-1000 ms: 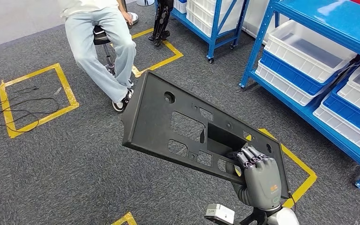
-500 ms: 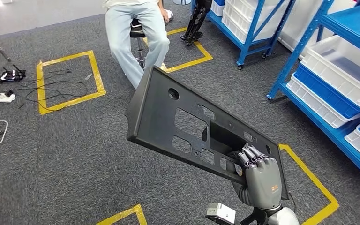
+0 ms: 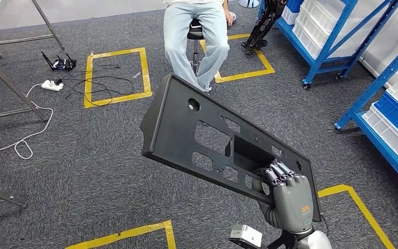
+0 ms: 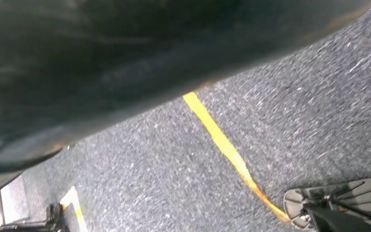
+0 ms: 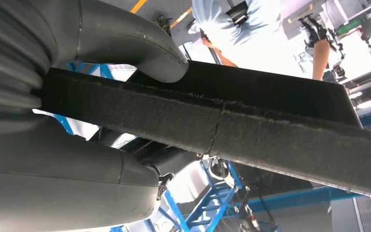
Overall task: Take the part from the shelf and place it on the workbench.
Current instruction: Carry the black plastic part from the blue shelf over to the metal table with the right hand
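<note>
part (image 3: 207, 135) gripped in right robot hand (image 3: 288, 199)

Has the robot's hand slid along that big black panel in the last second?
No. The right hand grips the black panel at the same cutout near its lower corner as before. The floor markings shifted across the view, so the camera turned, not the grip.

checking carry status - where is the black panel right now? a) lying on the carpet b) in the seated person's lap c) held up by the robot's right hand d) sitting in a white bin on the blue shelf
c: the right hand grips the black panel at its near edge, above the carpet.
</note>
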Robot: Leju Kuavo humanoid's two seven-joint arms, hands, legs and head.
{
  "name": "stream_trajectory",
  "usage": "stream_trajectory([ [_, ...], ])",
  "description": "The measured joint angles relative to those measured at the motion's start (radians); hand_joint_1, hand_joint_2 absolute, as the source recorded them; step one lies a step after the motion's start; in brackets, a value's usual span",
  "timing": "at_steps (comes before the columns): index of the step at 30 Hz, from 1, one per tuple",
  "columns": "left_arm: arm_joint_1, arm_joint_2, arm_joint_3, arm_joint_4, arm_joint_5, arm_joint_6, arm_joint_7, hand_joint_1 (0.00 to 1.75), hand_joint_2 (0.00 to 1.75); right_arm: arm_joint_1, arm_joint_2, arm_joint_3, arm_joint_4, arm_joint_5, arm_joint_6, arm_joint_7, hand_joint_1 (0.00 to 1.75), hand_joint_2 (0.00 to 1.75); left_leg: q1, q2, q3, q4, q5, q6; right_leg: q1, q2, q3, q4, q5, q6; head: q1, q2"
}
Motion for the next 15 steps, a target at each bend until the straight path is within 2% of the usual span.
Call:
stream_trajectory([
  [1, 0.003, 0.000, 0.000, 0.000, 0.000, 0.000, 0.001, 0.00, 0.00, 0.000, 0.000, -0.001, 0.000, -0.002, 0.000, -0.001, 1.75, 1.75, 0.002, -0.005, -0.002, -0.002, 0.003, -0.006, -0.002, -0.011, 0.003, -0.002, 0.003, -0.007, 0.000, 0.000],
  [2, 0.005, 0.001, 0.001, 0.000, -0.001, 0.000, 0.003, 0.00, 0.00, 0.000, 0.000, -0.002, 0.000, -0.005, 0.000, -0.002, 1.75, 1.75, 0.002, 0.005, -0.006, 0.002, 0.000, -0.011, -0.004, -0.022, 0.007, -0.005, 0.007, -0.014, 0.000, 0.000],
  [3, 0.007, 0.002, 0.001, 0.000, -0.002, 0.000, 0.004, 0.00, 0.00, 0.002, 0.000, -0.004, 0.000, -0.007, -0.001, -0.004, 1.75, 1.75, 0.002, 0.029, -0.015, 0.022, -0.013, -0.015, -0.007, -0.035, 0.009, -0.009, 0.010, -0.021, -0.002, 0.000],
  [5, 0.006, 0.003, 0.002, 0.000, -0.005, -0.001, 0.007, 0.00, 0.00, 0.007, 0.001, -0.005, 0.000, -0.011, -0.003, -0.006, 1.75, 1.75, 0.002, 0.096, -0.057, 0.119, -0.073, -0.020, -0.008, -0.062, 0.013, -0.013, 0.011, -0.033, -0.005, 0.000],
  [6, 0.005, 0.003, 0.002, 0.000, -0.007, -0.001, 0.009, 0.00, 0.00, 0.010, 0.002, -0.006, 0.000, -0.014, -0.004, -0.006, 1.75, 1.75, 0.004, 0.117, -0.087, 0.185, -0.107, -0.024, -0.007, -0.076, 0.014, -0.012, 0.010, -0.037, -0.007, 0.000],
  [7, 0.005, 0.003, 0.002, 0.000, -0.009, -0.001, 0.011, 0.00, 0.00, 0.012, 0.002, -0.006, 0.001, -0.016, -0.005, -0.007, 1.75, 1.75, 0.007, 0.127, -0.112, 0.240, -0.129, -0.029, -0.005, -0.091, 0.015, -0.012, 0.009, -0.039, -0.006, 0.000],
  [8, 0.005, 0.003, 0.002, 0.000, -0.011, -0.001, 0.012, 0.00, 0.00, 0.014, 0.003, -0.006, 0.002, -0.018, -0.005, -0.008, 1.75, 1.75, 0.010, 0.132, -0.123, 0.267, -0.135, -0.032, -0.003, -0.105, 0.016, -0.012, 0.008, -0.039, -0.007, 0.000],
  [9, 0.006, 0.004, 0.002, 0.000, -0.013, -0.001, 0.014, 0.00, 0.00, 0.014, 0.003, -0.006, 0.003, -0.020, -0.006, -0.009, 1.75, 1.75, 0.013, 0.137, -0.116, 0.259, -0.124, -0.036, -0.003, -0.118, 0.017, -0.012, 0.007, -0.039, -0.007, 0.000],
  [10, 0.007, 0.005, 0.002, 0.000, -0.014, -0.001, 0.015, 0.00, 0.00, 0.015, 0.004, -0.007, 0.004, -0.021, -0.006, -0.010, 1.75, 1.75, 0.016, 0.146, -0.090, 0.214, -0.098, -0.038, -0.004, -0.130, 0.019, -0.012, 0.005, -0.037, -0.007, 0.000],
  [12, 0.007, 0.006, 0.002, 0.000, -0.015, -0.001, 0.015, 0.00, 0.00, 0.015, 0.005, -0.007, 0.005, -0.021, -0.007, -0.010, 1.75, 1.75, 0.017, 0.183, -0.015, 0.087, -0.048, -0.038, 0.000, -0.152, 0.022, -0.009, -0.003, -0.027, -0.007, 0.000],
  [13, 0.005, 0.006, 0.002, 0.000, -0.015, -0.001, 0.015, 0.00, 0.00, 0.016, 0.006, -0.008, 0.005, -0.022, -0.008, -0.010, 1.75, 1.75, 0.015, 0.196, 0.010, 0.043, -0.036, -0.034, 0.002, -0.162, 0.024, -0.008, -0.007, -0.020, -0.005, 0.000],
  [14, 0.004, 0.006, 0.003, 0.000, -0.015, -0.001, 0.016, 0.00, 0.00, 0.016, 0.006, -0.010, 0.005, -0.022, -0.008, -0.010, 1.75, 1.75, 0.011, 0.201, 0.021, 0.022, -0.033, -0.028, 0.005, -0.171, 0.027, -0.007, -0.010, -0.014, -0.002, 0.000],
  [15, 0.004, 0.007, 0.003, 0.000, -0.016, -0.001, 0.017, 0.00, 0.00, 0.016, 0.006, -0.011, 0.005, -0.024, -0.009, -0.011, 1.75, 1.75, 0.005, 0.193, 0.020, 0.018, -0.034, -0.020, 0.006, -0.180, 0.029, -0.008, -0.012, -0.009, 0.000, 0.000],
])
